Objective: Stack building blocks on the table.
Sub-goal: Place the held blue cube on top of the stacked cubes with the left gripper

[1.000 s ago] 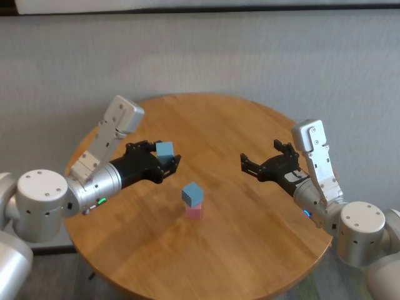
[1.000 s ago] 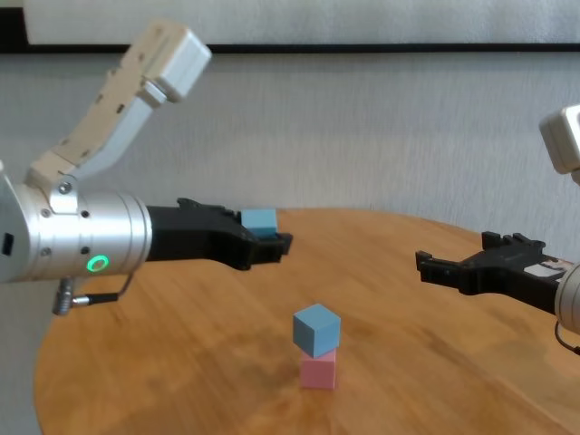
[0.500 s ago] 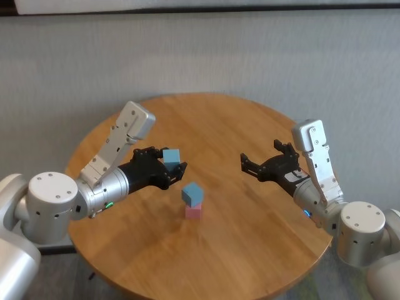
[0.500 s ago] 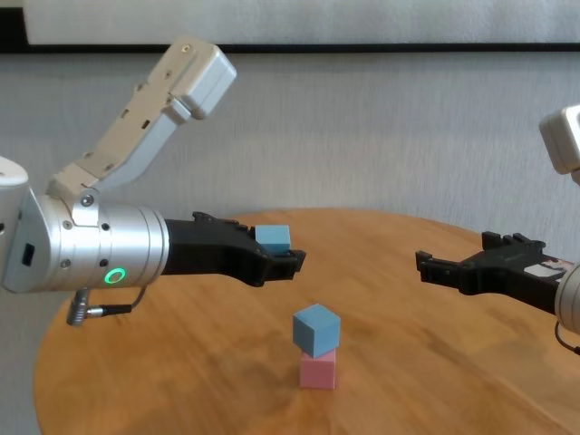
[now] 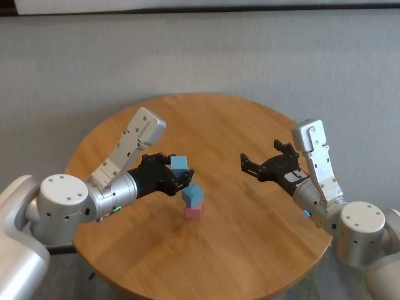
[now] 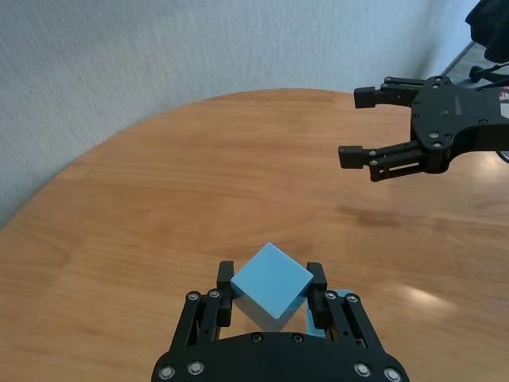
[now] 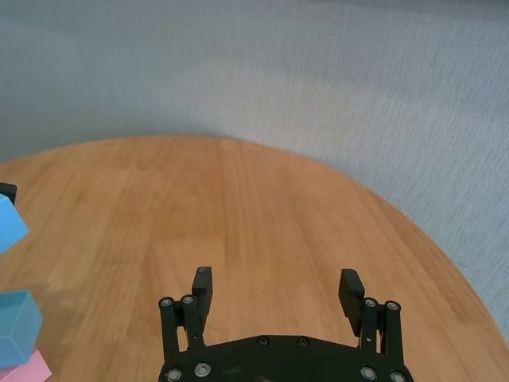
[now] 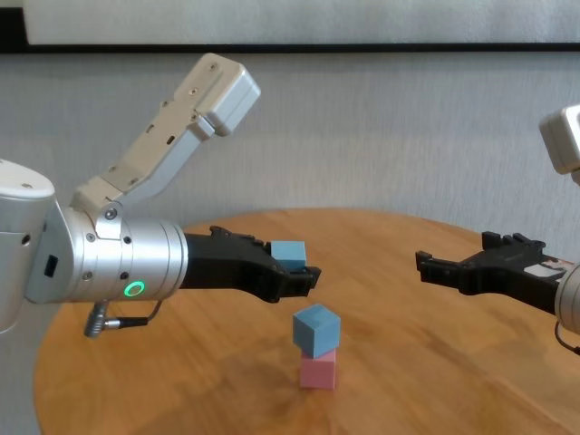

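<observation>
1. Left gripper [image 5: 180, 175]: clamped on a light blue cube [image 5: 179, 164], carried above the table [image 5: 250, 237]. Over the last second it travelled from the left of the head frame toward the centre and ended just left of, and a little higher than, the pile.
2. Pile: a second blue cube [image 5: 192, 194], turned slightly askew, sat on a pink cube [image 5: 193, 212] near the frame's middle; neither shifted.
3. Right gripper [image 5: 257, 165]: fingers spread apart, empty, hovering at centre right, well apart from the pile; unmoved throughout.
4. Reading: two of three cubes were stacked; the third was nearly over its place. The remaining step looked to be centring it and lowering it onto the askew top cube, which may offer an uneven seat.
</observation>
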`<state>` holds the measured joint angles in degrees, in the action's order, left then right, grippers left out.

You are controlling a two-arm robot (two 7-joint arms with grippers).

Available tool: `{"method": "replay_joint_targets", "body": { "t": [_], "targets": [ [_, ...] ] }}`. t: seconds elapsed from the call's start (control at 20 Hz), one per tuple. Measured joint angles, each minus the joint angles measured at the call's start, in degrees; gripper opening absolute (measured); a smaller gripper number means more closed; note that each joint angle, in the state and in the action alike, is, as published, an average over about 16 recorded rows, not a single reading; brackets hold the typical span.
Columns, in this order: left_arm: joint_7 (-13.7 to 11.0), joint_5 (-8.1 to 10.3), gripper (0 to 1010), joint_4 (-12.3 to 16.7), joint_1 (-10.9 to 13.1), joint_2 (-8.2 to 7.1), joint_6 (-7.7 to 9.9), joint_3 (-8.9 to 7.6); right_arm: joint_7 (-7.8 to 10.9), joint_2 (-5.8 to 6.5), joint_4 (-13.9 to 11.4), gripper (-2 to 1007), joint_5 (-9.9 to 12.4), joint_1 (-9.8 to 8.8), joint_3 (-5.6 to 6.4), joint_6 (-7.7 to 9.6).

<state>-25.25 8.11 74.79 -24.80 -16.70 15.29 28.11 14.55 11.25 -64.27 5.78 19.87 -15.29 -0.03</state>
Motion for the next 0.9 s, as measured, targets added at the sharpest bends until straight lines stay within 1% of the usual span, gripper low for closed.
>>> {"method": "replay_joint_targets", "body": {
  "t": [0.2, 0.4, 0.9],
  "targets": [
    [0.19, -0.14, 564, -0.08, -0.04, 0.14, 0.23, 0.2, 0.0, 0.0, 0.0, 1005, 0.0, 0.0, 0.0, 0.0],
    [0.49, -0.25, 564, 0.53, 0.22, 0.14, 0.56, 0.19, 0.0, 0.0, 0.0, 1005, 0.0, 0.0, 0.0, 0.0],
    [0.93, -0.03, 564, 3.66, 1.96, 0.28, 2.05, 0.24, 0.0, 0.0, 0.0, 1005, 0.0, 0.0, 0.0, 0.0]
  ]
}}
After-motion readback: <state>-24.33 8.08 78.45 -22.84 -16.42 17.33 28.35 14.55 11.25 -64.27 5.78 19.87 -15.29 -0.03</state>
